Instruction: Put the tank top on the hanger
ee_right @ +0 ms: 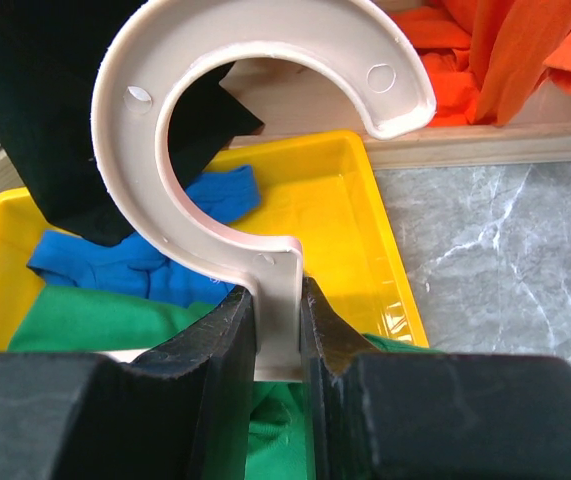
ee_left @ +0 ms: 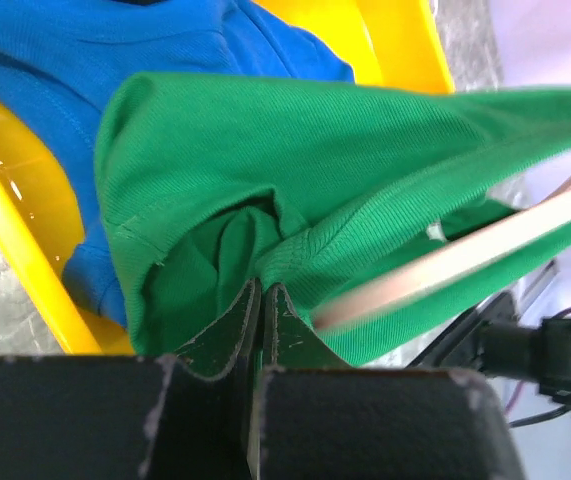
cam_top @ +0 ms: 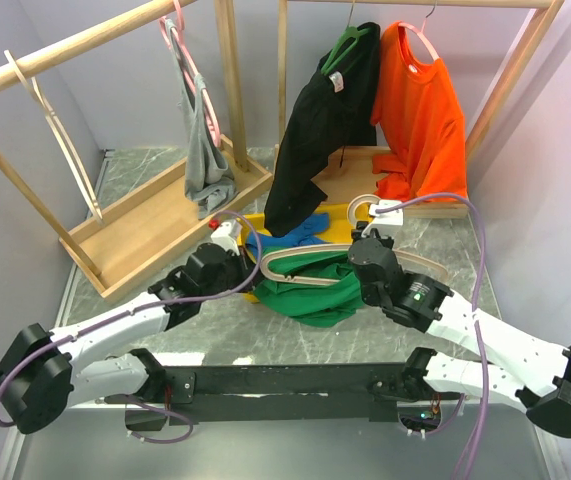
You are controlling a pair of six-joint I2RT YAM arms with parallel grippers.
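- Right gripper (ee_right: 277, 310): jaws pinch the neck of the wooden hanger (ee_right: 265, 100), just under its thick hook. The hook fills the upper centre of the right wrist view.
- Left gripper (ee_left: 262, 300): jaws pressed together on a fold of the green tank top (ee_left: 295, 170), at what looks like a hemmed strap edge.
- The tank top sits mid-frame in the top view, bunched over the near rim of the yellow tray (ee_right: 365, 220). The blue garment (ee_left: 165, 40) lies in the tray behind it.
- The hanger lies across the tank top's upper edge. In the left wrist view one hanger arm comes in from the right edge and ends in plain view on top of the green fabric.
- I can't tell whether that arm is inside the opening or only lying on top of the fabric.
- My read: mid-threading, first shoulder going in, second strap not on yet.
- Next move, as I judge it: the left pulls its strap along that arm toward the hook while the right holds the hanger level, then the left regrips the other strap.
- Risk: the bunched fabric may snag on the arm tip.
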